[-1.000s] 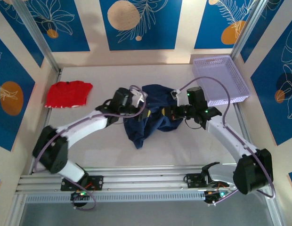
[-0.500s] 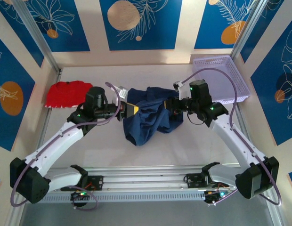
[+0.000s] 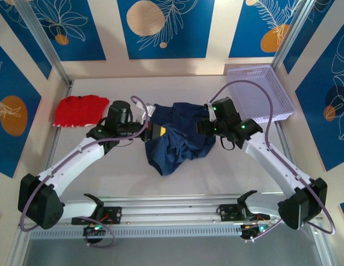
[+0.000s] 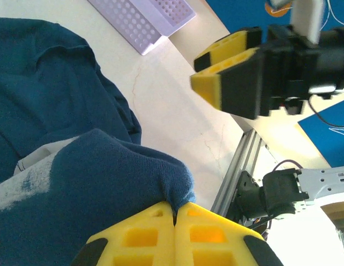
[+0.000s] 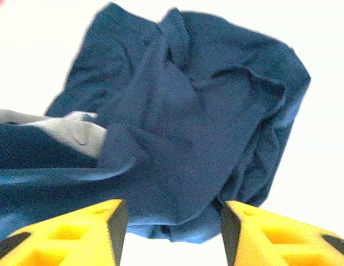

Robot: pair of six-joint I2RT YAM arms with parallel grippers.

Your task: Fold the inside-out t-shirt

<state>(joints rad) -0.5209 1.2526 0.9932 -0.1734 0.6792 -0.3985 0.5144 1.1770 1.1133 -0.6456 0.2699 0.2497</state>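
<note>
Rumpled, soft-knit navy t-shirt (image 3: 180, 138) bunches between blocky yellow left fingers (image 4: 144, 238).

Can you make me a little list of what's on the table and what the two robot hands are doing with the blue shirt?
t-shirt: navy, crumpled in a heap mid-table, not folded yet
left gripper: fingers shut, pinching a fold of the t-shirt
right gripper: fingers open, facing the t-shirt, holding nothing
red garment: far left of the table, apart from the t-shirt
basket: lavender, far right corner
</note>
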